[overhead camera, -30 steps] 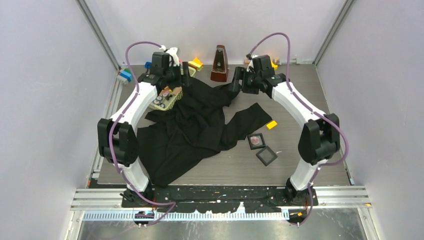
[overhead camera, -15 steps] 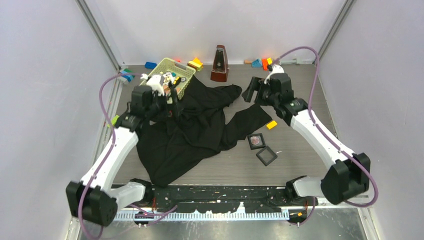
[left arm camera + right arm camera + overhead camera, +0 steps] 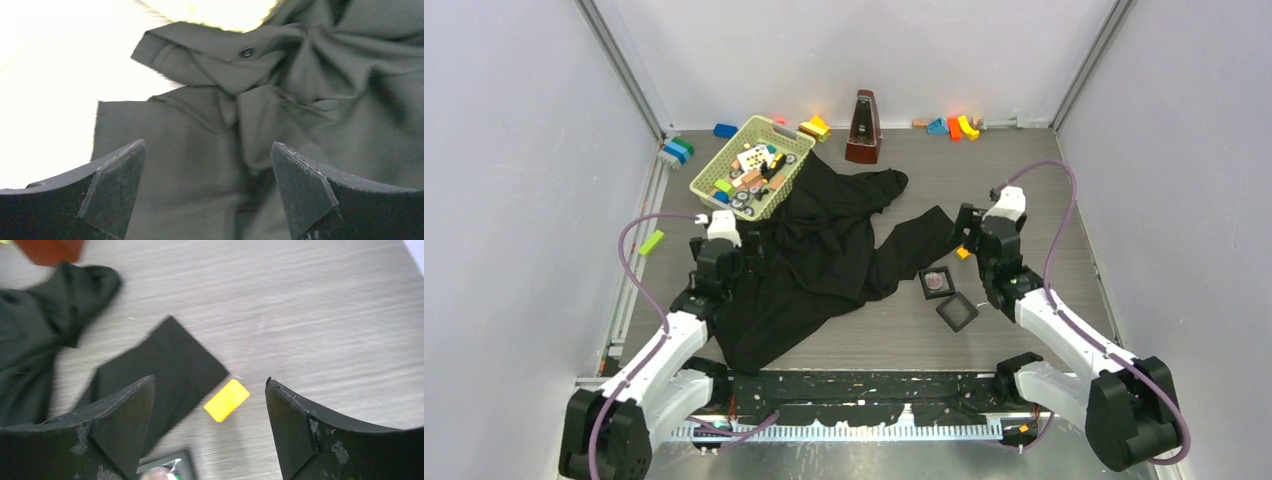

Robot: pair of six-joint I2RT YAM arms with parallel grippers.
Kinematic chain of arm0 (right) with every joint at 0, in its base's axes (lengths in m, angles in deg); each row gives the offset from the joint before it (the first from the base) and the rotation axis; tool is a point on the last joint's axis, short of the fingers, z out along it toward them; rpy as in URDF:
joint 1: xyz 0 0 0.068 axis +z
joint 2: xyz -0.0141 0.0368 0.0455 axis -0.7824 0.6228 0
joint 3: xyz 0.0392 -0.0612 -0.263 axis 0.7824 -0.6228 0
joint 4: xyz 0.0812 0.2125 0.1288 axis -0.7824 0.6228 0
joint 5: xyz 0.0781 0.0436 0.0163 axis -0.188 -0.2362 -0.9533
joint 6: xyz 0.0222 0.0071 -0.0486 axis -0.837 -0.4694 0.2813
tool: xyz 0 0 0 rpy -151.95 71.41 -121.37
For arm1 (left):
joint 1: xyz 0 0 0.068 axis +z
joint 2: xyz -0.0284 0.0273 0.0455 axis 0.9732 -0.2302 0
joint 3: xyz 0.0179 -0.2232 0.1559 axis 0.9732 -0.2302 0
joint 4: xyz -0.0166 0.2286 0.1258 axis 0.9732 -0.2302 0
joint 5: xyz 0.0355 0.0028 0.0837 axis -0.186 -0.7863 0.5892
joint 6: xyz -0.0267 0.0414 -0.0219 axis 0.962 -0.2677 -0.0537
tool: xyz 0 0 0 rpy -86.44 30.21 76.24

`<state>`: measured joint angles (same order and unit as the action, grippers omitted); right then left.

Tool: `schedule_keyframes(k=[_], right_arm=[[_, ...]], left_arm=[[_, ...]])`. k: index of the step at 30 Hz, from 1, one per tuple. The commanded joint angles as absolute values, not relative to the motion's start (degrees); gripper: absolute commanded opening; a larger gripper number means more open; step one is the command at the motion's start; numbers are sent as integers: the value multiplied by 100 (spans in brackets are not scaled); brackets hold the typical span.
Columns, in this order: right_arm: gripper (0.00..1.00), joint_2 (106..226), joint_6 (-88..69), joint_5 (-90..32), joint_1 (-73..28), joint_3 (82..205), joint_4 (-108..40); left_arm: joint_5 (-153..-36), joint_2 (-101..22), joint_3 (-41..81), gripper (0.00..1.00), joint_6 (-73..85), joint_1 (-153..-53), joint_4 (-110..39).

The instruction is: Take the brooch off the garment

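The left hand (image 3: 206,150) has its two fingers spread wide with nothing between them, low over a rumpled fold of the black garment (image 3: 814,250). The right hand (image 3: 210,385) is likewise apart and empty, above bare counter (image 3: 1024,200) beside the flat end of a sleeve. A yellow block (image 3: 226,400) lies just ahead of it.

The brooch (image 3: 937,281) is off the cloth. It sits as a small pinkish disc inside a black square tray (image 3: 923,283), near the right hand and close to the sleeve. A second tray (image 3: 957,313), empty, lies just beside the first. By that, the task looks done.

The risk now is disturbance. The right hand is close enough that a careless sweep could knock the tray and tip the disc out. The left fingers could catch a fold and drag the sleeve across the tray.

The counter is grey and wood-grained. At its far side stand a pale basket (image 3: 709,175) of small parts, right beside the garment's edge, and a brown metronome (image 3: 862,128). Loose coloured blocks lie along the back. Plain lilac walls close the space on three sides.
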<state>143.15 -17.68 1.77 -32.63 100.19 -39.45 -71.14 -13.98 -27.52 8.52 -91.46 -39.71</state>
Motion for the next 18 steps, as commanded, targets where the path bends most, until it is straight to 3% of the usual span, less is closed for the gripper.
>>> schedule_keyframes(k=[1,5,7,15,18], right_arm=[[86,14350,-1218,1016,-3623,9026,-6152],[85,14841,-1245,634,-4281,8674,-7071],[85,15292,-1322,366,-4632,8651,-7401],[83,17438,-1066,343,-4871,8367,-9890],[85,17367,-1290,240,-5040,8640,-9295]], left_arm=[[-6006,-1912,-3296,100,165,-9048,-1793],[-6307,-2855,-3649,100,-91,-8761,-387],[-6788,-3128,-3496,99,-217,-8553,-370],[-7649,-4221,-3320,97,-264,-7893,931],[-8201,-5125,-3321,95,-88,-7698,1859]])
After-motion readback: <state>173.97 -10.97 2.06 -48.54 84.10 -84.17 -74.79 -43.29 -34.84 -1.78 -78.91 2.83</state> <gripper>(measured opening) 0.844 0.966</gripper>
